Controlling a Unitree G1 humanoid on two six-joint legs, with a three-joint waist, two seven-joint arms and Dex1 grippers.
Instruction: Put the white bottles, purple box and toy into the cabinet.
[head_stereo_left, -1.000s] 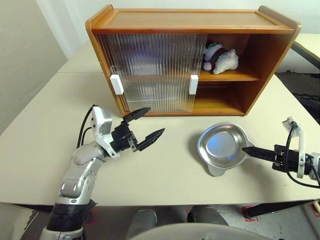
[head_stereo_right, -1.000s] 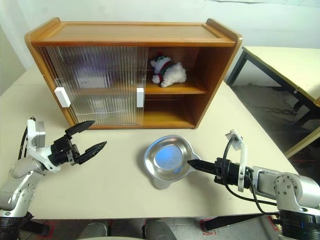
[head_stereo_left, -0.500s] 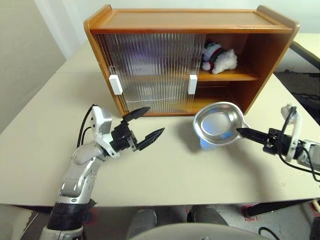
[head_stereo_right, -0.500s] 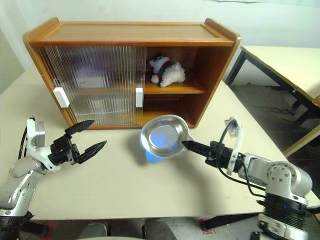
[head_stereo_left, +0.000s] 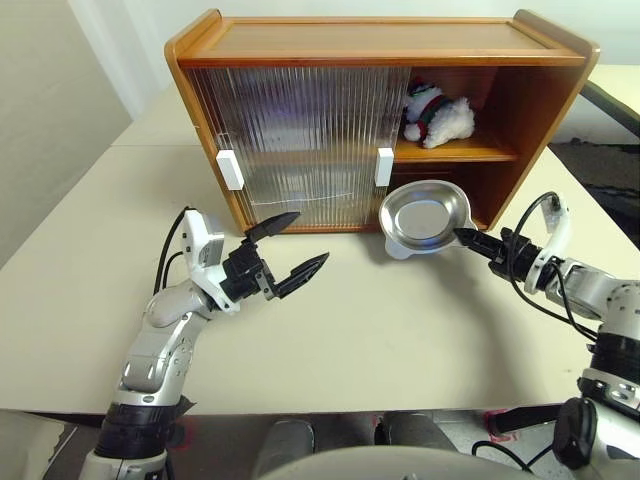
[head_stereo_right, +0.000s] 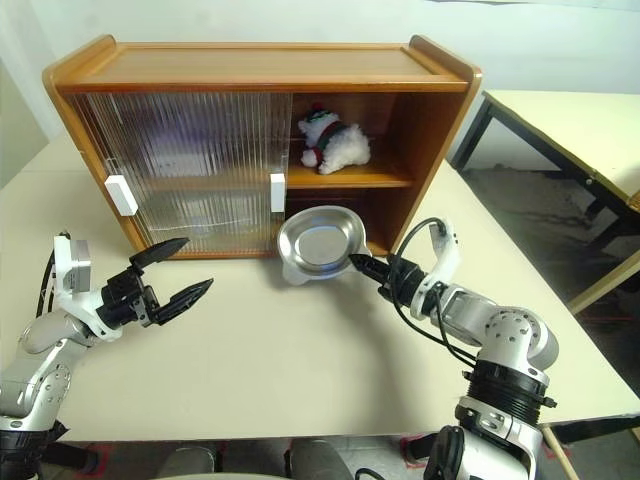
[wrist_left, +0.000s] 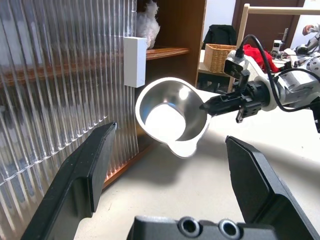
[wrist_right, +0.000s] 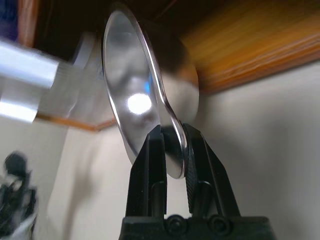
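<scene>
The cabinet (head_stereo_left: 380, 40) stands at the table's far side, its right half open. The toy (head_stereo_left: 437, 117) lies on the upper shelf there. My right gripper (head_stereo_left: 462, 237) is shut on the rim of a silver metal bowl (head_stereo_left: 424, 216). It holds the bowl tilted above the table, just in front of the lower shelf opening. In the right wrist view its fingers (wrist_right: 150, 150) pinch the bowl's edge (wrist_right: 135, 100). My left gripper (head_stereo_left: 311, 240) hovers open and empty in front of the ribbed doors. The white bottles and purple box are hidden.
Two ribbed sliding doors (head_stereo_left: 300, 140) with white handles (head_stereo_left: 384, 167) cover the cabinet's left and middle. The lower right shelf (head_stereo_left: 470, 195) sits behind the bowl. Bare tabletop (head_stereo_left: 380, 330) lies between my arms. Another table (head_stereo_right: 570, 130) stands off to the right.
My right gripper has lifted the bowl off the table and carried it forward and left to the cabinet's lower opening, tilting it. The left arm has stayed put.
</scene>
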